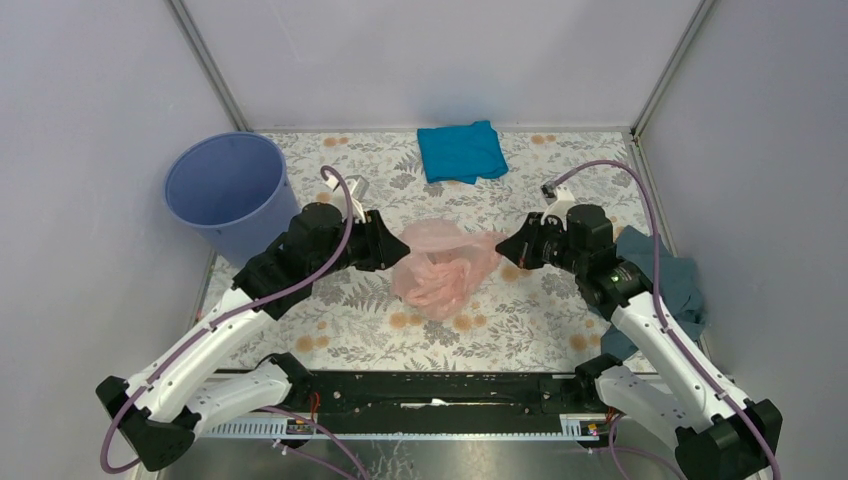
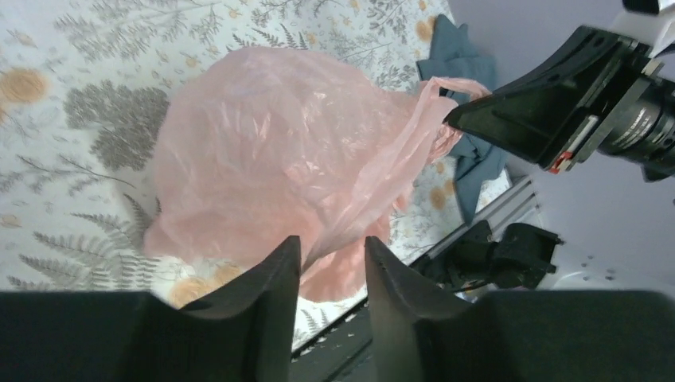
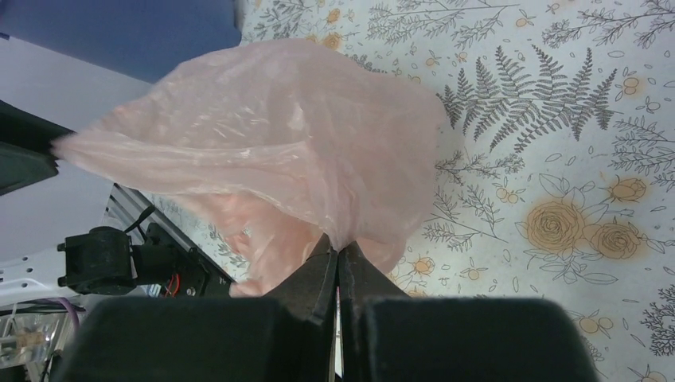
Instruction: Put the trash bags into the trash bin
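Note:
The pale-pink trash bag hangs stretched between my two grippers over the middle of the flowered table. My right gripper is shut on a pinched fold of the bag; in the top view it sits at the bag's right edge. My left gripper stands open at the bag's left edge. A strand of the film runs down to the tip of its left finger, with a clear gap between the jaws. The lavender-blue trash bin stands upright at the back left, behind the left arm.
A bright blue folded cloth lies at the back centre. A grey-blue cloth lies at the right edge under the right arm. Grey walls close in three sides, and the black mounting rail runs along the near edge.

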Motion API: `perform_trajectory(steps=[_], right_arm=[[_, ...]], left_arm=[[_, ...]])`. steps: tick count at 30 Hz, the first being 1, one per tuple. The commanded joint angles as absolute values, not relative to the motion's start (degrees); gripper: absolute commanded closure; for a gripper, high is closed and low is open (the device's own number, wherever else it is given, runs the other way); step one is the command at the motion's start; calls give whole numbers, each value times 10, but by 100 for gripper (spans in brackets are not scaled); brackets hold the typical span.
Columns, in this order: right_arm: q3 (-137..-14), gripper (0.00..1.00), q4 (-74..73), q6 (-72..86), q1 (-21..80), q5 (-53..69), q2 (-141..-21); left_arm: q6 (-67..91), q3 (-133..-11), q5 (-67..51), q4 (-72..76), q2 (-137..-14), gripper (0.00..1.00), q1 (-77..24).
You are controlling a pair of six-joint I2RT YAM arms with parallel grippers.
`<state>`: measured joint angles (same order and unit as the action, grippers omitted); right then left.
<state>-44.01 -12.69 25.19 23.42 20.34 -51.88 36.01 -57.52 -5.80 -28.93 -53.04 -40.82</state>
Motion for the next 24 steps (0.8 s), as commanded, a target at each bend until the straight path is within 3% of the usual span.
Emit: perform_trajectory(steps=[1, 4, 6, 15, 24], right_arm=[[-447, 100, -116, 277, 235, 177, -497], [-441, 100, -113, 301, 235, 160, -497], [-437, 100, -113, 311, 234, 149, -496], [-421, 100, -110, 320, 234, 142, -482], [-425, 100, -124, 312, 234, 153, -467]], left_arm=[[402, -551, -63, -285, -510, 45, -407], [419, -514, -99, -263, -483, 12, -406], [429, -484, -113, -246, -460, 2, -406], [594, -244, -162, 30, -352, 5, -406], [684, -206, -161, 208, -531, 29, -405]])
